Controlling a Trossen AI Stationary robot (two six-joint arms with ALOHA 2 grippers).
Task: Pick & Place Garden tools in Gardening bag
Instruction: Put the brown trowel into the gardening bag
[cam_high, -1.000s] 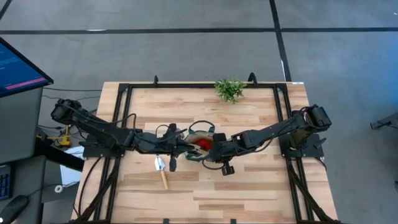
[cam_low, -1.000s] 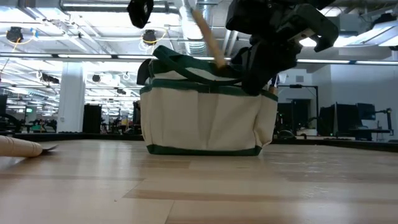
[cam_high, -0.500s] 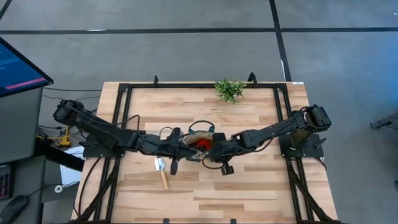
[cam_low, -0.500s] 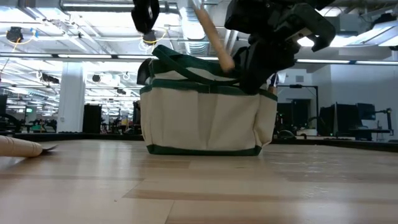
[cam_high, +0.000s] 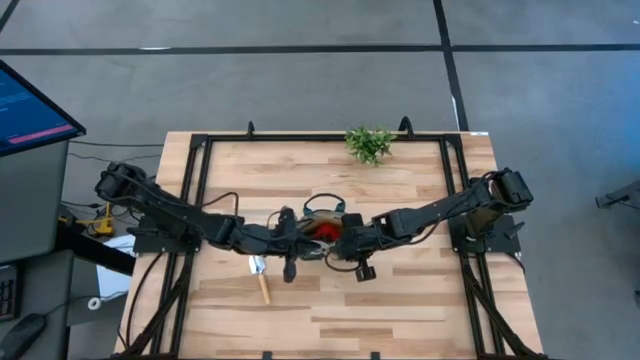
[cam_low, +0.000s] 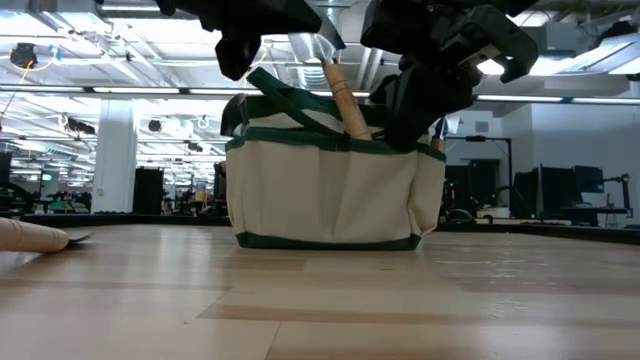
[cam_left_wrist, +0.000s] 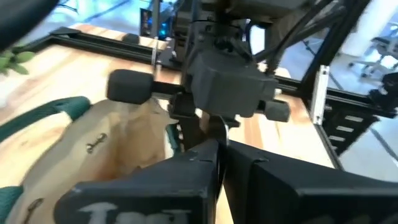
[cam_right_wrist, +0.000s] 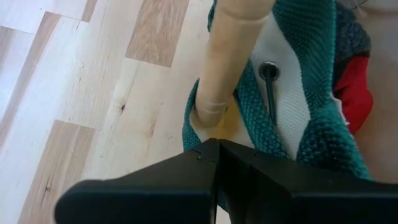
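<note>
Khaki cloth with dark green trim makes up the gardening bag (cam_low: 335, 190), which stands near the middle of the wooden table (cam_high: 400, 310), well away from every edge. Both dark arms meet over it.

From the table's left side, the left gripper (cam_high: 290, 240) reaches to the bag's left rim. A trowel (cam_low: 343, 98) with a light wooden handle pokes up out of the bag's open top, tilted, with the bright blade end up high by the dark gripper parts. The left gripper's fingers are together, but I cannot tell if they touch the trowel.

From the table's right side, the right gripper (cam_high: 345, 243) is at the bag's right rim. In its wrist view the two dark fingers (cam_right_wrist: 205, 168) look pressed close together, right against the green trim, and a wooden handle (cam_right_wrist: 227, 53) leans just beside them. A small red item (cam_right_wrist: 354, 87) sits down inside the bag; from above it shows as a red spot (cam_high: 322, 231) in the bag's mouth.

One more trowel (cam_high: 260, 277) lies flat on the table, toward the front edge and left of the bag, apart from it. Its round handle end (cam_low: 30, 236) shows at the left side of the low view.

A leafy green plant sprig (cam_high: 369, 143) sits close to the back edge, well apart from the bag.
</note>
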